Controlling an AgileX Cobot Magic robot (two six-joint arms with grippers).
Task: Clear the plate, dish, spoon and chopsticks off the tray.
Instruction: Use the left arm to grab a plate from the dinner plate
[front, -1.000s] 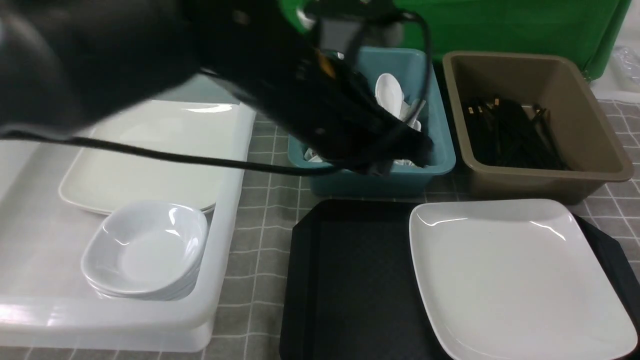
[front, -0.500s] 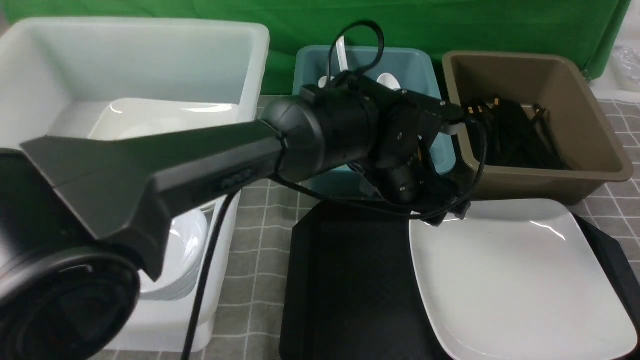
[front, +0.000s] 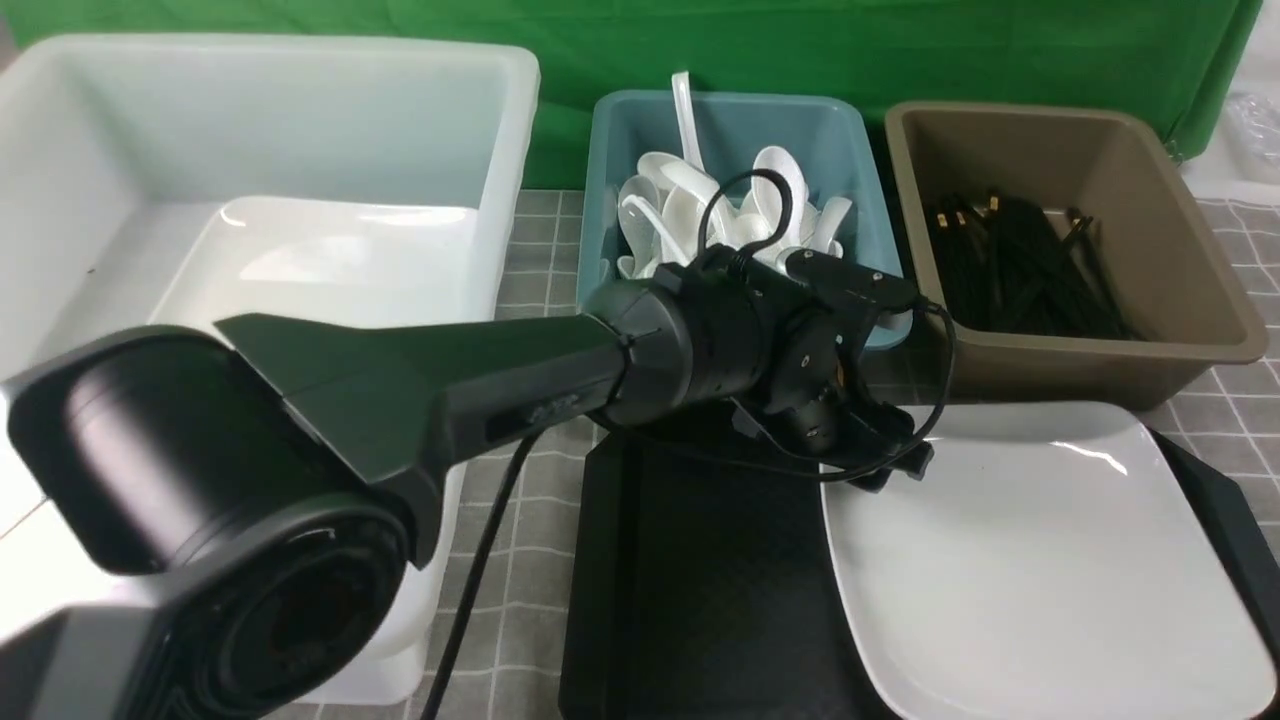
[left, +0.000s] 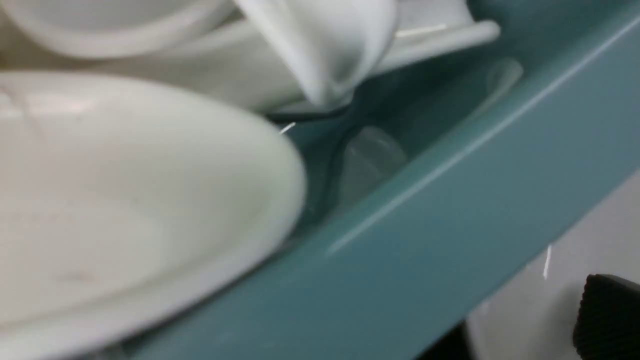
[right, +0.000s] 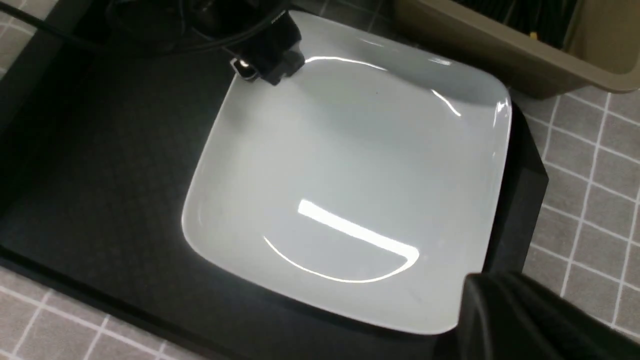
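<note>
The white plate lies on the right half of the black tray. My left gripper hangs open just over the plate's far left corner, close to the teal tub's front wall. In the left wrist view only one of its fingers shows, with bare plate beside it. My right gripper is shut and empty by the plate's near right corner. Several white spoons fill the teal tub. Black chopsticks lie in the brown tub. The dish is hidden behind my left arm.
The teal tub and brown tub stand just behind the tray. A big white tub holding a large plate sits at the left. My left arm crosses the front of it. Grey checked cloth covers the table.
My left arm has left the teal tub and come down and towards the right, to the plate's far left corner. The plate has not moved.
</note>
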